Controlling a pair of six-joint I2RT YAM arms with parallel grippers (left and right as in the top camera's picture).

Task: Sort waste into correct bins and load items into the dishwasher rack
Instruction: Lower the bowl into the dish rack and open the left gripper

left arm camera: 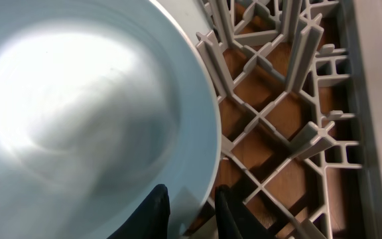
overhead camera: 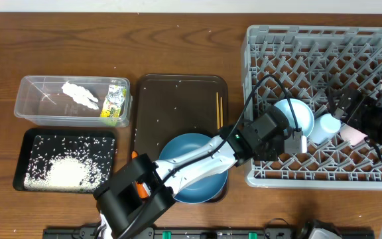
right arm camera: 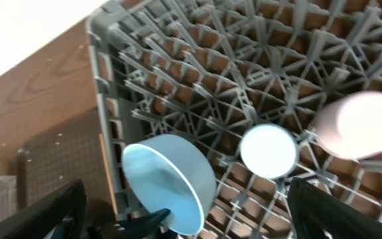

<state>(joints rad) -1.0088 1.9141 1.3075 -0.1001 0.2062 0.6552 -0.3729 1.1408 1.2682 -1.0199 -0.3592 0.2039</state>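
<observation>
My left gripper point(overhead camera: 296, 141) is shut on the rim of the pale light-blue bowl point(overhead camera: 296, 114), which stands tilted on edge inside the grey dishwasher rack point(overhead camera: 323, 53). In the left wrist view the fingers point(left arm camera: 191, 209) pinch the bowl's rim point(left arm camera: 78, 119). My right gripper point(overhead camera: 367, 129) is wide open and empty above the rack point(right arm camera: 244, 66), over the bowl point(right arm camera: 171, 179), the light-blue cup point(right arm camera: 268, 151) and the pinkish cup point(right arm camera: 360, 126). The blue plate point(overhead camera: 194, 166) and chopsticks point(overhead camera: 219, 109) lie on the brown tray point(overhead camera: 178, 89).
The clear tub point(overhead camera: 38, 109) holds the white tissue point(overhead camera: 79, 94) and the yellow-green wrapper point(overhead camera: 116, 103). The black tray point(overhead camera: 28, 149) holds rice point(overhead camera: 65, 171). An orange item point(overhead camera: 141, 189) shows beside my left arm. Loose grains dot the brown tray.
</observation>
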